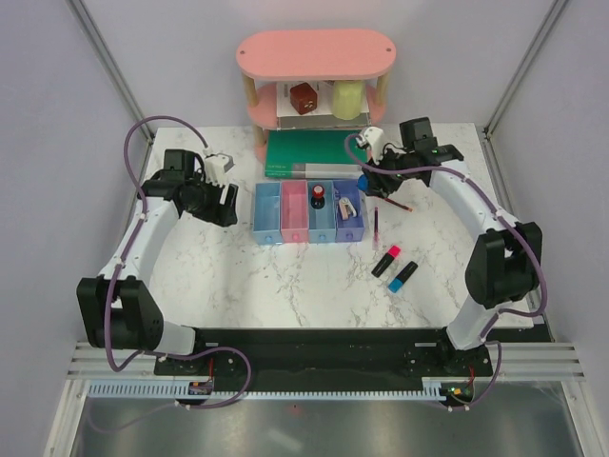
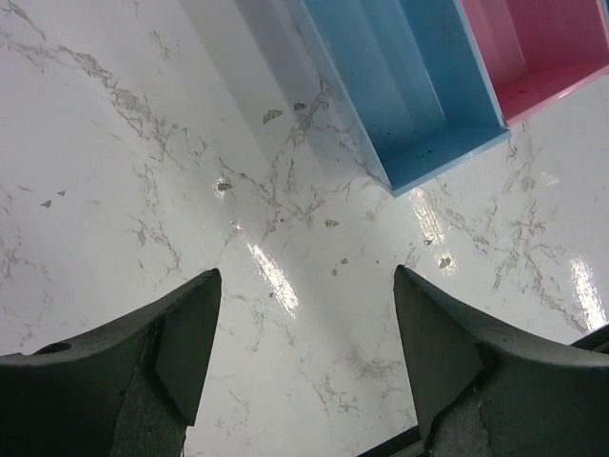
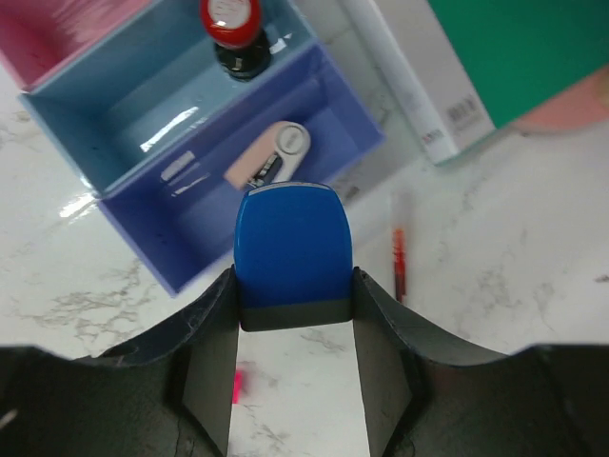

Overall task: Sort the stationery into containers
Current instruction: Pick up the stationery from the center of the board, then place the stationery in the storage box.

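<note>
- From above, you see the right gripper (image 1: 367,177) at the bins (image 1: 309,228). The pink-ended highlighter (image 1: 385,260), blue-ended highlighter (image 1: 403,276) and red pen (image 1: 377,225) lie on the table (image 1: 238,276).
- Left wrist: your left gripper (image 2: 304,278) is spread wide and holds nothing, near the light blue bin (image 2: 419,105).
- Right wrist: your fingers (image 3: 205,352) clamp the blue piece (image 3: 293,243) above the purple-blue bin (image 3: 181,262), where the beige-white piece (image 3: 271,160) lies.
</note>
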